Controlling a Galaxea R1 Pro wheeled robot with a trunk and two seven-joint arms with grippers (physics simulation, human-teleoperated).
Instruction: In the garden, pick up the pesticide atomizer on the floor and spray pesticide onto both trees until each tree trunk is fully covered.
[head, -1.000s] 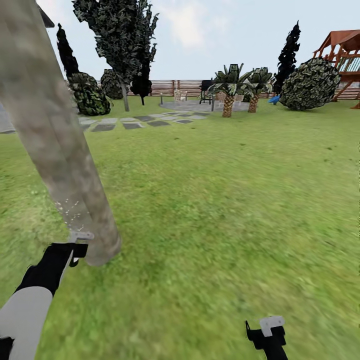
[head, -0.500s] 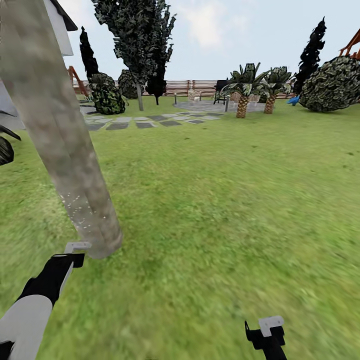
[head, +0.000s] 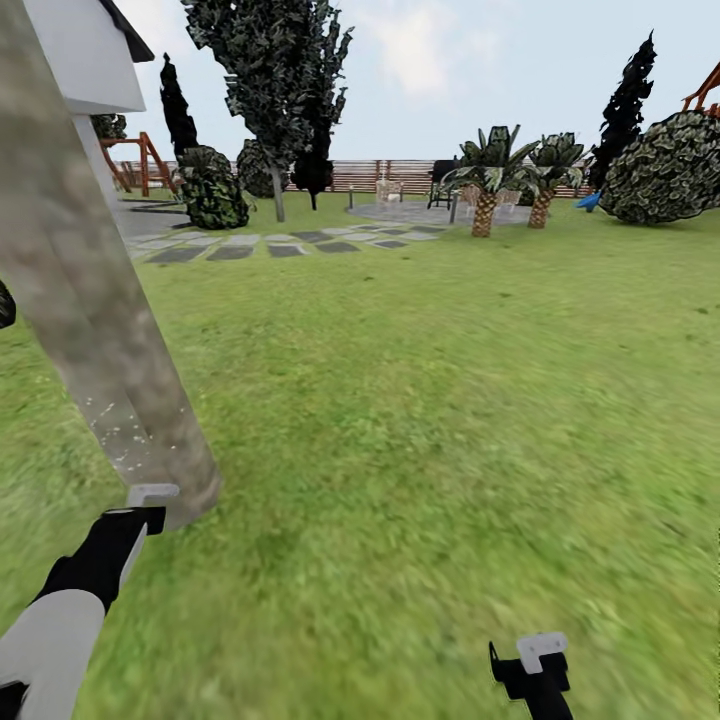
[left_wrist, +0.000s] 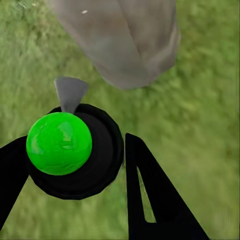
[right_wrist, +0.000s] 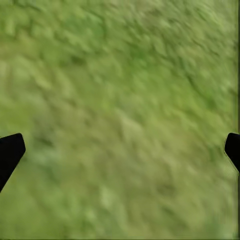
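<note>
Grass (head: 430, 400) spreads across the head view, with a thick mottled grey-brown tree trunk (head: 95, 310) leaning at the left; tiny white specks of pesticide (head: 118, 440) dot its lower bark. The left gripper (head: 150, 505) sits just beside the trunk's base, a pale grey bracket at its tip, though from here I cannot tell how its fingers stand. The right gripper (head: 535, 665) hangs low over the lawn, well apart from the trunk. Far off stand stepping stones (head: 240, 248), short palms (head: 487, 190) and a slatted fence (head: 375, 175). In the left wrist view the black fingers (left_wrist: 150, 200) are pinched on the pesticide atomizer (left_wrist: 75, 150), a black round body with a bright green cap and a grey nozzle pointing toward the trunk's foot (left_wrist: 125, 40). In the right wrist view the two dark fingertips (right_wrist: 10, 152) sit at opposite edges, spread wide over blurred grass, holding nothing.
</note>
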